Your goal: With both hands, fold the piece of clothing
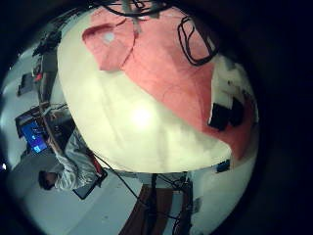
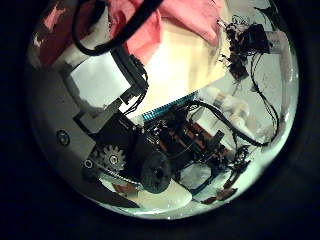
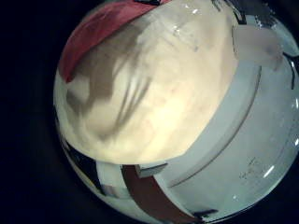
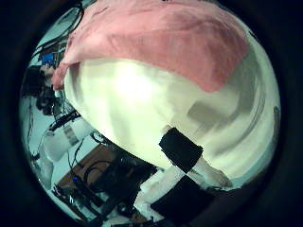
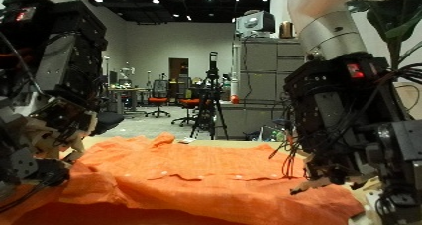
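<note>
An orange garment (image 5: 211, 170) lies spread out with wrinkles on the table. My left hand (image 5: 47, 136) hangs above its edge at one end, and my right hand (image 5: 337, 126) hangs above the other end with its fingertips (image 5: 311, 181) close to the cloth. Both hands have relaxed fingers and hold nothing. The left little finger side palm view shows the garment (image 1: 156, 59) lying on the pale table top (image 1: 137, 127), with fingers (image 1: 230, 108) over one end. The right thumb side palm view shows the garment (image 4: 151, 43) and one finger (image 4: 180, 151) over bare table (image 4: 133, 95). The right little finger side palm view shows a strip of garment (image 3: 89, 37).
A tall grey cabinet (image 5: 263, 76) and a tripod (image 5: 209, 96) stand behind the table in the room. Some electronics (image 2: 245, 45) sit past the table's edge in the left thumb side palm view. A bare stretch of table (image 3: 168, 84) lies beside the garment.
</note>
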`<action>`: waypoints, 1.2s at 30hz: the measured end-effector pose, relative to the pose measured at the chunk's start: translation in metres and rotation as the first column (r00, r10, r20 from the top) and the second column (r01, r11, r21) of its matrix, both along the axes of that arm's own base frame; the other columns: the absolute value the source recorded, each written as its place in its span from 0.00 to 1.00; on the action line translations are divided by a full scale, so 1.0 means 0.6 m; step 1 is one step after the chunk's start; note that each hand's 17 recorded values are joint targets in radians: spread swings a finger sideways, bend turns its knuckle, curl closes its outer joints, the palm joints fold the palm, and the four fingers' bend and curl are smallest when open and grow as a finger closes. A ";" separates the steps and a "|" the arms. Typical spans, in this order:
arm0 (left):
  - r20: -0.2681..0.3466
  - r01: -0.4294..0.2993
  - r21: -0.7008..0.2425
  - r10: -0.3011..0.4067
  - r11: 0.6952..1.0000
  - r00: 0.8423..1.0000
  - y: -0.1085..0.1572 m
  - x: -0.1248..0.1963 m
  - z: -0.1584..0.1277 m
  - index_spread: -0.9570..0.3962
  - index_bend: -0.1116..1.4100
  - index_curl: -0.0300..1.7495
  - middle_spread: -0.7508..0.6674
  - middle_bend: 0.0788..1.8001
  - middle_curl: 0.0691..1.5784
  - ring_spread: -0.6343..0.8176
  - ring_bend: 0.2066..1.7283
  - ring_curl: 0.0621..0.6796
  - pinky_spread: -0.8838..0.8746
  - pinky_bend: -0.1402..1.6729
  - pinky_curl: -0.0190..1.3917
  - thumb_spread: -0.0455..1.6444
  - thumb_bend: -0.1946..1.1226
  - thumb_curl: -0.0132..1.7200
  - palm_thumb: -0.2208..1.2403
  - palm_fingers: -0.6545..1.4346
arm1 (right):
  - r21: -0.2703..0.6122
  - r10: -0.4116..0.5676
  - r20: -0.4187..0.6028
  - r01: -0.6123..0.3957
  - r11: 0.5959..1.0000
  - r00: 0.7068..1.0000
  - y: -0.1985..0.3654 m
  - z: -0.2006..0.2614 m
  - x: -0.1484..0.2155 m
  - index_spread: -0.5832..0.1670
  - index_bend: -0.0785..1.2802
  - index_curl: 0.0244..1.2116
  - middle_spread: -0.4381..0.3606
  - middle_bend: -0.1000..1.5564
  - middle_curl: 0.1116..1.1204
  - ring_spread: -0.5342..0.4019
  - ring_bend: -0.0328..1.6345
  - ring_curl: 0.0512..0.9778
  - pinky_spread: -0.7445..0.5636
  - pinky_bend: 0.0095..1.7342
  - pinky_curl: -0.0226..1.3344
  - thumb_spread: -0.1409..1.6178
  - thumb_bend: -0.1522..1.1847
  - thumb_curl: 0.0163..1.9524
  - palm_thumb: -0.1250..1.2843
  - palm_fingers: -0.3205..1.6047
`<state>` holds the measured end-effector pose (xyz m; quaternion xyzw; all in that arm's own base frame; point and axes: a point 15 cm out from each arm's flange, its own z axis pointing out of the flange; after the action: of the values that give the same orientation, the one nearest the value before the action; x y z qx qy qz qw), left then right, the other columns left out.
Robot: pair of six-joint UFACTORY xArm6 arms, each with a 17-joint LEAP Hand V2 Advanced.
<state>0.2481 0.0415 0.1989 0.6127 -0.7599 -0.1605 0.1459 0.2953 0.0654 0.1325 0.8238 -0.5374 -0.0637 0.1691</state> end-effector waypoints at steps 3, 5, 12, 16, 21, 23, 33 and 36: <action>-0.001 -0.001 -0.001 0.001 1.000 1.000 0.000 0.000 0.001 0.17 0.27 0.65 0.10 0.46 0.65 0.12 0.74 0.77 0.17 0.76 0.46 0.56 0.13 0.34 0.68 0.82 | -0.011 0.008 -0.028 -0.008 1.000 1.000 0.001 -0.018 -0.004 0.44 0.34 0.36 0.45 0.42 0.32 0.56 0.45 0.28 0.70 0.30 0.25 0.62 0.11 0.17 0.50 0.29; -0.002 0.000 -0.001 0.000 1.000 1.000 -0.001 0.000 0.002 0.16 0.27 0.66 0.10 0.46 0.65 0.12 0.74 0.77 0.17 0.76 0.46 0.56 0.13 0.34 0.68 0.83 | -0.018 0.018 -0.027 -0.018 1.000 0.999 -0.001 -0.024 -0.001 0.42 0.35 0.37 0.42 0.44 0.33 0.53 0.46 0.28 0.67 0.28 0.24 0.62 0.11 0.18 0.53 0.33; -0.003 0.000 -0.001 0.000 1.000 1.000 -0.001 0.000 0.003 0.15 0.24 0.68 0.10 0.45 0.66 0.12 0.73 0.77 0.17 0.76 0.46 0.56 0.13 0.34 0.68 0.83 | -0.033 0.020 0.018 -0.020 0.999 1.000 0.000 -0.028 0.017 0.25 0.40 0.40 0.27 0.51 0.39 0.28 0.61 0.35 0.28 0.46 0.27 0.60 0.11 0.21 0.68 0.80; -0.003 0.002 0.000 -0.002 1.000 1.000 -0.002 0.000 0.005 0.15 0.23 0.70 0.10 0.45 0.67 0.12 0.73 0.76 0.16 0.76 0.46 0.56 0.13 0.34 0.68 0.83 | -0.036 0.019 0.045 -0.018 0.999 0.999 0.000 -0.027 0.028 0.24 0.53 0.51 0.27 0.61 0.47 0.27 0.67 0.43 0.22 0.55 0.33 0.59 0.11 0.22 0.73 0.88; -0.008 0.002 0.000 -0.002 1.000 1.000 -0.002 -0.002 0.011 0.14 0.22 0.71 0.09 0.44 0.67 0.12 0.73 0.76 0.16 0.76 0.45 0.56 0.13 0.34 0.68 0.83 | -0.030 0.007 0.063 -0.005 1.000 0.998 -0.002 -0.020 0.035 0.29 0.67 0.60 0.31 0.72 0.55 0.30 0.75 0.50 0.27 0.65 0.40 0.59 0.15 0.26 0.85 0.85; -0.010 0.001 0.000 -0.001 1.000 1.000 -0.002 -0.002 0.015 0.14 0.22 0.71 0.09 0.44 0.67 0.12 0.73 0.76 0.16 0.76 0.45 0.56 0.13 0.34 0.68 0.83 | -0.025 0.000 0.074 0.002 1.000 0.997 -0.005 -0.017 0.040 0.30 0.71 0.62 0.32 0.74 0.57 0.31 0.77 0.52 0.29 0.68 0.42 0.60 0.16 0.27 0.88 0.84; -0.021 0.010 0.003 -0.010 1.000 1.000 -0.003 -0.007 0.024 0.14 0.20 0.73 0.09 0.44 0.68 0.12 0.72 0.76 0.16 0.76 0.45 0.56 0.13 0.34 0.68 0.84 | -0.001 -0.022 0.149 0.022 1.000 0.989 -0.012 0.033 0.054 0.38 0.81 0.70 0.36 0.83 0.64 0.35 0.84 0.61 0.36 0.76 0.49 0.62 0.12 0.32 0.85 0.76; -0.023 0.007 -0.001 -0.007 1.000 1.000 -0.006 -0.011 0.025 0.14 0.20 0.73 0.09 0.43 0.68 0.12 0.72 0.76 0.16 0.76 0.45 0.57 0.13 0.34 0.68 0.83 | 0.016 -0.042 0.195 0.040 0.999 0.980 -0.019 0.064 0.061 0.37 0.74 0.68 0.36 0.78 0.60 0.33 0.81 0.57 0.30 0.72 0.47 0.67 0.06 0.27 0.71 0.72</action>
<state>0.2413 0.0381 0.2140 0.6079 -0.7605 -0.1679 0.1544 0.3320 0.0538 0.1710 0.8159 -0.5678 0.0106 0.1091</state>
